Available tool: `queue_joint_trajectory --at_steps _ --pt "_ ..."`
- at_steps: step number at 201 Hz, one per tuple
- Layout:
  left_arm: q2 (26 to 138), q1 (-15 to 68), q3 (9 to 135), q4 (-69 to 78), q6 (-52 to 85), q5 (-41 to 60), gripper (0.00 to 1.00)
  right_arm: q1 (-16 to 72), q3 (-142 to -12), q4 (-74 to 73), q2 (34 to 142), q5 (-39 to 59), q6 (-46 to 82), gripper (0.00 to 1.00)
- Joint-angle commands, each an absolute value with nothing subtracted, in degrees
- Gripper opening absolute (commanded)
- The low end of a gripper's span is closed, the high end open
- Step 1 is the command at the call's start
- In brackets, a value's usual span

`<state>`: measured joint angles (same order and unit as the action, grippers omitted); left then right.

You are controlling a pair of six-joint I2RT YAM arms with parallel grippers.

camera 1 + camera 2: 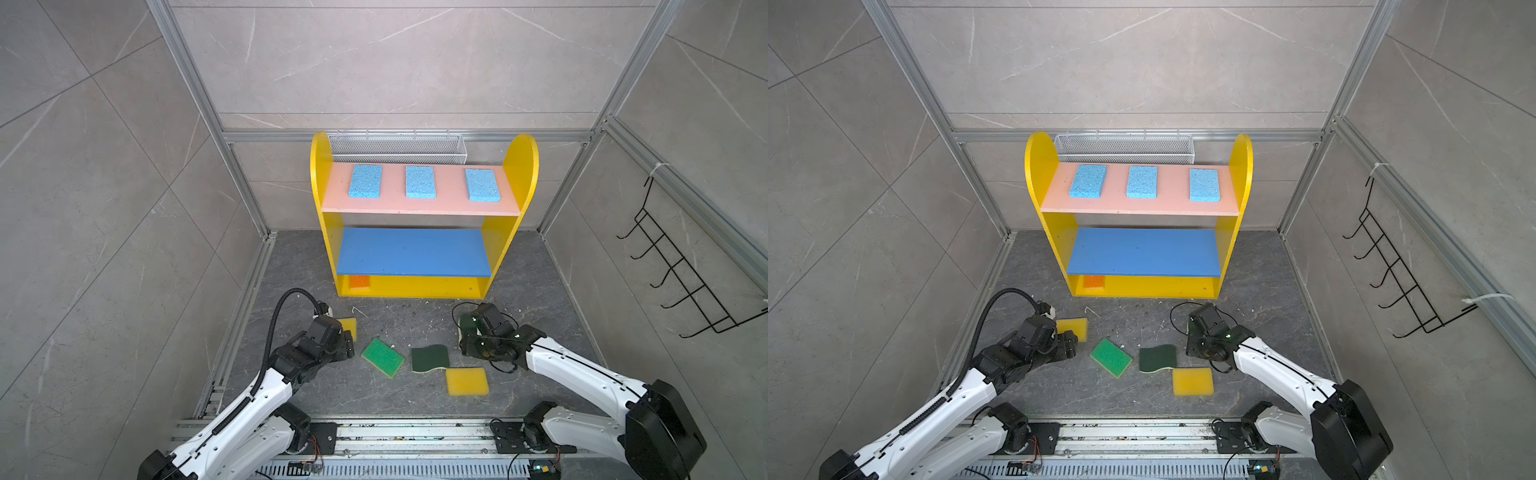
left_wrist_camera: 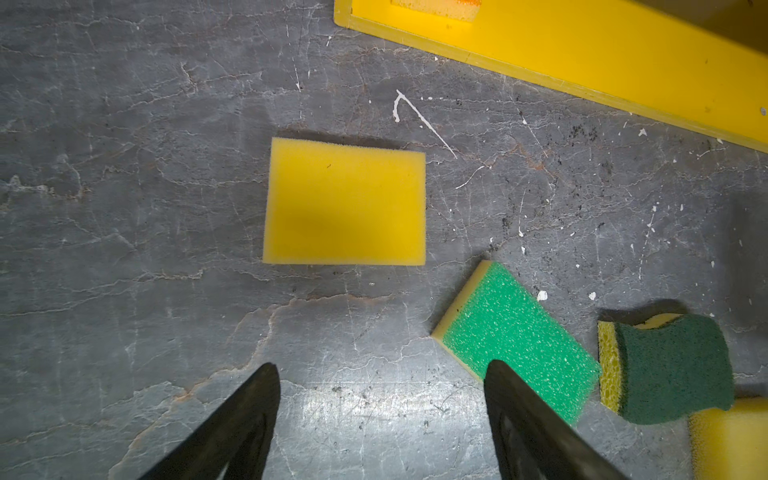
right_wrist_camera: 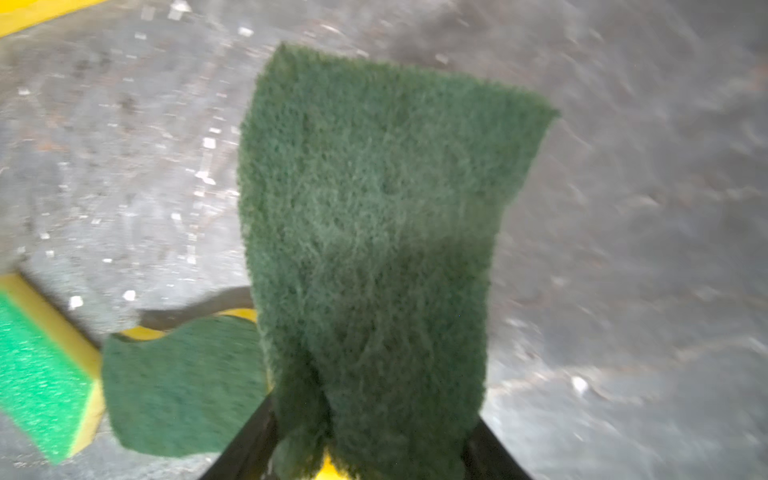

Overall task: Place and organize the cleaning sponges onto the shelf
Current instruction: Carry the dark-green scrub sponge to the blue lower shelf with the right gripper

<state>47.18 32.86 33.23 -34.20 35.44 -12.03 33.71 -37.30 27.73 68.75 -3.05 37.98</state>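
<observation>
The yellow shelf holds three light blue sponges on its pink top board and an orange sponge at the left of its bottom tier. On the floor lie a yellow sponge, a bright green sponge, a dark-green scourer and another yellow sponge. My left gripper is open just short of the first yellow sponge, with bare floor between its fingers. My right gripper is shut on a second dark-green scourer, held above the floor; the wrist partly hides it in both top views.
A white mesh basket hangs behind the shelf. A black hook rack is on the right wall. An aluminium rail runs along the front edge under both arm bases. White crumbs are scattered on the grey floor.
</observation>
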Motion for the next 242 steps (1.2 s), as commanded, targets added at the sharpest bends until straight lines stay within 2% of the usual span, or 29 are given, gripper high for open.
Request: queue_joint_trajectory --at_steps 1,48,134,242 --pt "45.43 32.99 34.00 -35.88 36.25 -13.69 0.80 36.42 -40.51 22.59 71.49 -5.79 36.02 0.56" --pt "42.72 33.05 33.59 -37.45 35.97 -14.64 0.80 42.10 -46.05 15.49 80.44 -8.50 33.33 0.56" --pt "38.68 33.04 32.61 -38.16 35.60 -16.00 0.80 45.51 -55.83 7.11 94.64 -11.07 32.24 0.56" --pt "38.94 33.05 30.85 -35.59 35.06 -16.44 0.80 47.72 -66.78 7.30 106.96 -14.49 31.70 0.55"
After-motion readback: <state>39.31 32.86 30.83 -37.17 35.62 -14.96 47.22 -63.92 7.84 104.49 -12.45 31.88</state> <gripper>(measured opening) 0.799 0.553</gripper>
